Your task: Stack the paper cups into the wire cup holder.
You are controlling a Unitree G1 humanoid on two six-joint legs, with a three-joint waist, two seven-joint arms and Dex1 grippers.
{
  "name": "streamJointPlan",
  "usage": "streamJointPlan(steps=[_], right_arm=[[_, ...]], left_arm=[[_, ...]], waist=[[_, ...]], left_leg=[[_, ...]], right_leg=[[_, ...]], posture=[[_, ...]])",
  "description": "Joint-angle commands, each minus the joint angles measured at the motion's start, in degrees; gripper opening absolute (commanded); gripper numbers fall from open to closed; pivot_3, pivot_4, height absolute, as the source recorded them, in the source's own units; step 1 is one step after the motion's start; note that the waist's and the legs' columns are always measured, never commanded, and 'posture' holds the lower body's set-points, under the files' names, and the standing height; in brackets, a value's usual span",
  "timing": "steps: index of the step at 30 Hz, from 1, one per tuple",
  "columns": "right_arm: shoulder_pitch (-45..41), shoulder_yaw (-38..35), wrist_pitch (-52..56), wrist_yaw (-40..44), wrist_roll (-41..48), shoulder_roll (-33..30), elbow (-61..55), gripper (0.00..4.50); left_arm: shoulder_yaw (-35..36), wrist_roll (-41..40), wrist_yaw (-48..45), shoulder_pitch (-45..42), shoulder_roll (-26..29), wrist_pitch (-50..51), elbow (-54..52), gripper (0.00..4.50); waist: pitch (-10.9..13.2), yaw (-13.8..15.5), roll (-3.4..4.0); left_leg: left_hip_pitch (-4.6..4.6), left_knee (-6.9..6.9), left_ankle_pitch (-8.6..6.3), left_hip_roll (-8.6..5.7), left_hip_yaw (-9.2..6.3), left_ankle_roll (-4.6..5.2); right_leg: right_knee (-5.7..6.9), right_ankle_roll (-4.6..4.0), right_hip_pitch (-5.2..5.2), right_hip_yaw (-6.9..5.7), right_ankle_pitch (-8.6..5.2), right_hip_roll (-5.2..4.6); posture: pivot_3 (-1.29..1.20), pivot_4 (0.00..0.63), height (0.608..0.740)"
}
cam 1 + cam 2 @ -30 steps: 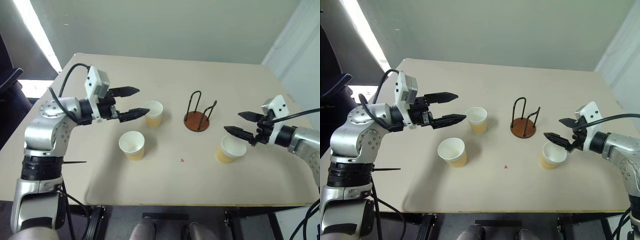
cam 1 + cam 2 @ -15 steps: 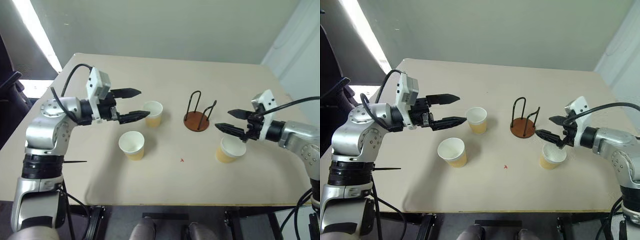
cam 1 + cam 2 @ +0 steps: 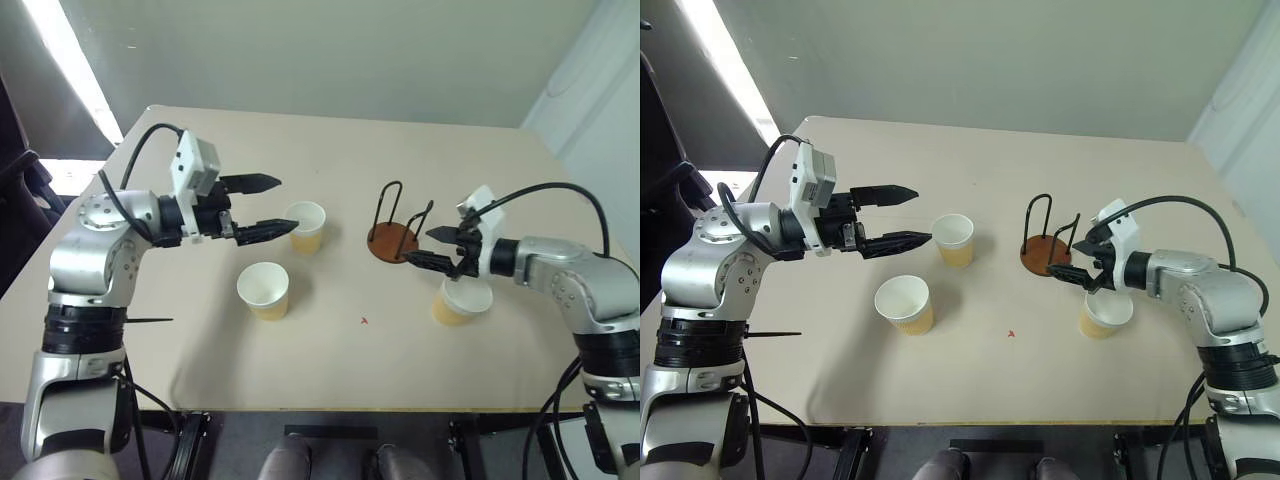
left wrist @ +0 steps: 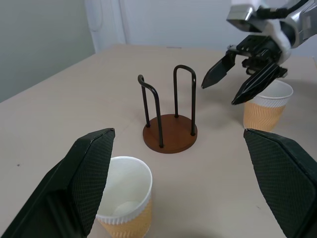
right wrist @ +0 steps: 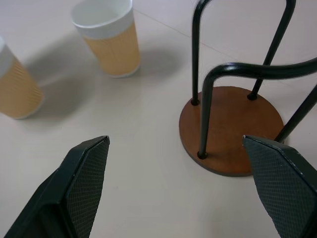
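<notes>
A beige table (image 3: 330, 360) is holding three tan ribbed paper cups with white rims and a black wire cup holder on a round reddish-brown base (image 3: 393, 241), empty. The left gripper (image 3: 262, 208) is hovering wide open just beside the far cup (image 3: 306, 226). The right gripper (image 3: 432, 248) is hanging open above the right cup (image 3: 460, 302), near the holder. The near cup (image 3: 264, 290) is standing alone
</notes>
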Motion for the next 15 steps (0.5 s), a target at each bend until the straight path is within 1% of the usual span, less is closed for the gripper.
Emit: streamJointPlan(steps=[1,8,15], right_arm=[[-1.9,1.6,-3.6,-0.7,-3.4,1.6,1.3,4.38],[-4.4,2.7,-7.2,-2.4,-8.1,6.1,5.9,4.38],[-5.6,2.3,-8.9,-3.3,-11.0,8.0,7.8,4.38]], left_arm=[[1.1,-0.2,0.4,-0.2,0.4,-0.6,-1.8,4.48],[1.1,-0.4,0.7,0.1,0.5,-0.5,-2.1,4.48],[1.2,-0.5,0.9,0.3,0.7,-0.2,-2.2,4.48]], waist=[[0.0,0.0,0.00],[0.0,-0.1,0.00],[0.0,-0.1,0.00]], left_leg=[[0.00,0.00,0.00,0.00,0.00,0.00],[-0.04,0.00,0.00,0.00,0.00,0.00],[-0.16,0.00,0.00,0.00,0.00,-0.01]], right_leg=[[0.01,0.00,-0.01,0.00,0.00,0.00],[0.05,0.00,-0.06,0.00,0.00,-0.01],[0.07,-0.01,-0.16,-0.01,0.00,-0.01]], posture=[[0.00,0.150,0.740],[0.00,0.150,0.740],[0.00,0.150,0.740]])
